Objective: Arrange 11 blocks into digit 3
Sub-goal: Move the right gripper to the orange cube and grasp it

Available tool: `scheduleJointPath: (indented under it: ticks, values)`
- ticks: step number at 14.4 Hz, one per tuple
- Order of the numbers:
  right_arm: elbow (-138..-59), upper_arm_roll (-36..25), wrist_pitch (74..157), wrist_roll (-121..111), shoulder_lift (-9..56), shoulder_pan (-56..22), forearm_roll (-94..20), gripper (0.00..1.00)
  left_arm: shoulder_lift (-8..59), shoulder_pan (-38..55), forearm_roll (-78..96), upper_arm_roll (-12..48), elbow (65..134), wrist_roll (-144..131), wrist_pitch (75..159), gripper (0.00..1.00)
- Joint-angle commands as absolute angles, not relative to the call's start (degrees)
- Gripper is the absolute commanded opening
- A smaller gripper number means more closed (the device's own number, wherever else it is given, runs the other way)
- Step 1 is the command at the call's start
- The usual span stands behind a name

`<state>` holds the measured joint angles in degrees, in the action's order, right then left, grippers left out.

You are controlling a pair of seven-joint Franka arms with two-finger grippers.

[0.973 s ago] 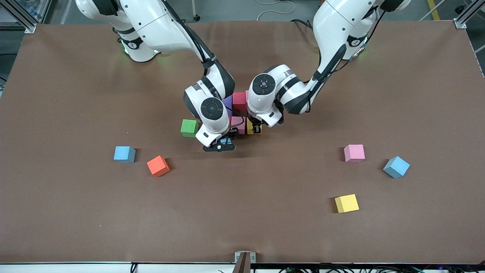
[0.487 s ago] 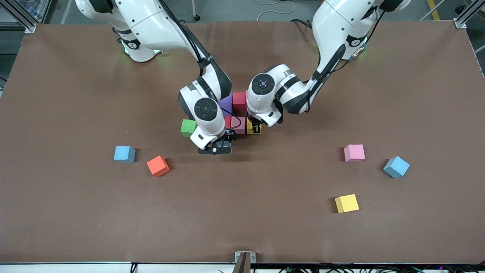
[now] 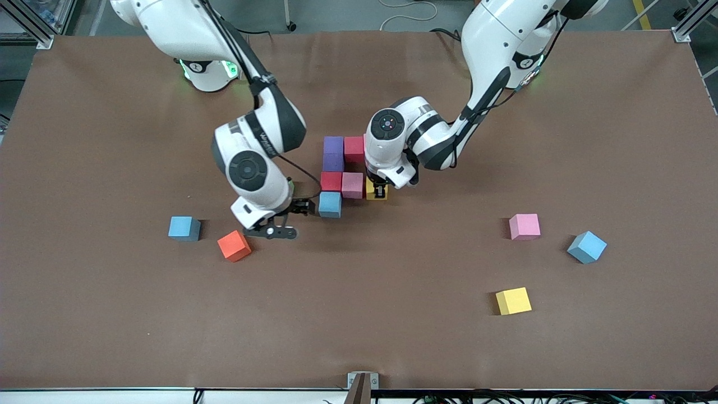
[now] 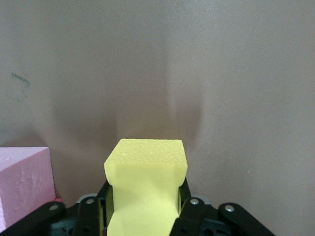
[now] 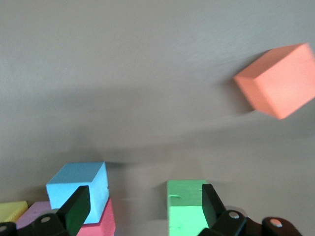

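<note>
At the table's middle sits a cluster of blocks: two purple (image 3: 333,152), a red (image 3: 354,148), another red (image 3: 331,180), a pink (image 3: 352,185) and a light blue (image 3: 330,204). My left gripper (image 3: 380,191) is shut on a yellow block (image 4: 147,157), low beside the pink block (image 4: 24,182). My right gripper (image 3: 276,230) hangs open and holds nothing, over the table between the light blue block (image 5: 81,184) and the orange block (image 3: 234,246). The green cube (image 5: 186,206) lies by one of its fingers (image 5: 211,204).
Loose blocks lie around: a blue (image 3: 184,228) toward the right arm's end, a pink (image 3: 524,226), a blue (image 3: 587,247) and a yellow (image 3: 512,301) toward the left arm's end. My right arm hides most of the green cube in the front view.
My right gripper has drawn away from the cluster toward the right arm's end, leaving the light blue block on the table beside the red one. The left gripper has stayed put.
</note>
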<state>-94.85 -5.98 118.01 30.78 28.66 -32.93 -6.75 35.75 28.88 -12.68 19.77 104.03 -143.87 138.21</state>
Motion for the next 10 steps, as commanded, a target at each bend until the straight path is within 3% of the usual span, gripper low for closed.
scheduleJointPath:
  ticks: [1,10]
  values:
    - [-96.86,-5.27,117.60,30.15,26.28,-27.71,-7.38,1.00,36.47,29.88,-13.89,19.51,102.39,-145.19,137.37,0.23]
    - [-96.68,-5.27,119.34,41.01,28.82,-14.95,-7.65,1.00,37.09,29.88,-14.15,19.51,101.52,-145.90,137.37,0.23]
